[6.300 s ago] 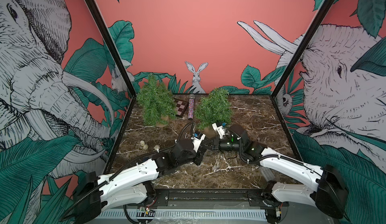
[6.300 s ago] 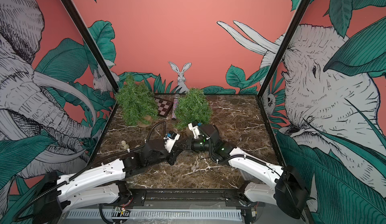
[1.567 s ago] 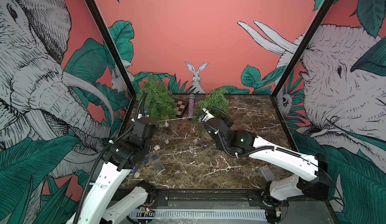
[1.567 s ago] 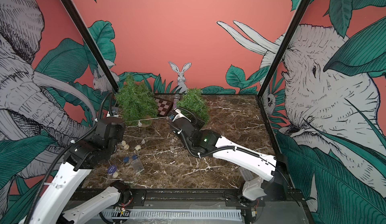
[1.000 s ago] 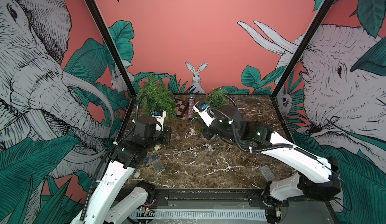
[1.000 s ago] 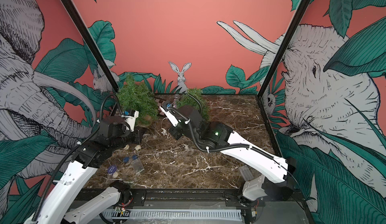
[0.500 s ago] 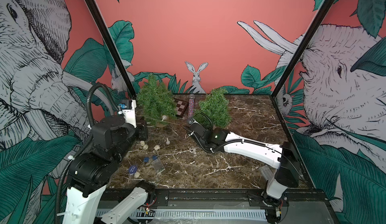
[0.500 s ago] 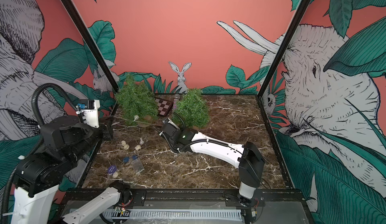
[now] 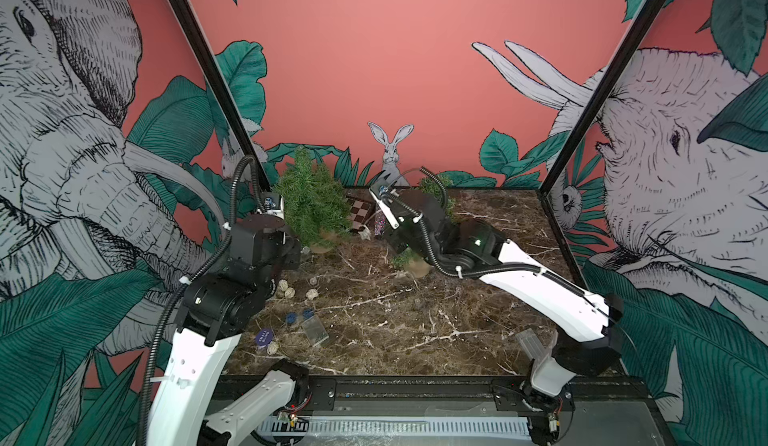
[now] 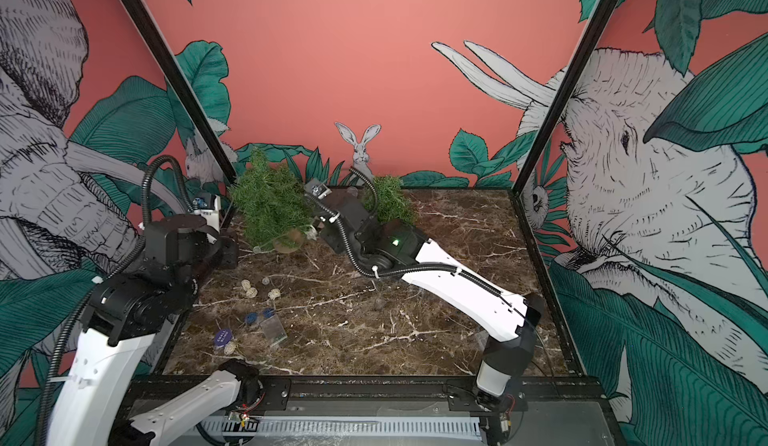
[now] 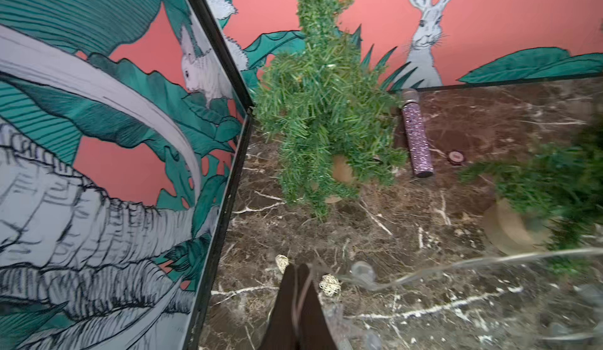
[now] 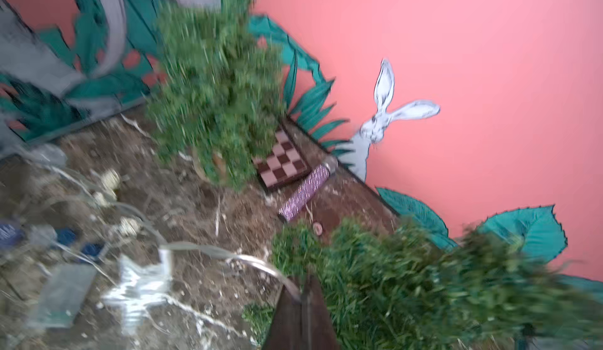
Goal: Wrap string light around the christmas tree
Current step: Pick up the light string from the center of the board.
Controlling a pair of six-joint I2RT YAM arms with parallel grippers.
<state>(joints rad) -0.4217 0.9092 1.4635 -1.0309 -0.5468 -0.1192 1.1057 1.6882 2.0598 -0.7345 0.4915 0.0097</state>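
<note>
Two small green christmas trees stand at the back. The taller tree is upright by the left wall. The smaller tree is mostly hidden behind my right arm, and its tan base shows as if it leans. The string light is a thin wire with small clear bulbs. My left gripper is shut on the wire, left of the taller tree's foot. My right gripper is shut on the wire between the trees.
A checkerboard and a glittery purple tube lie at the back between the trees. A clear battery box, blue pieces and a purple tag lie at the front left. Printed walls enclose the marble table.
My left arm has come down from high on the left to beside the taller tree. My right gripper has risen from the table's middle to between the trees. Both stay shut.
</note>
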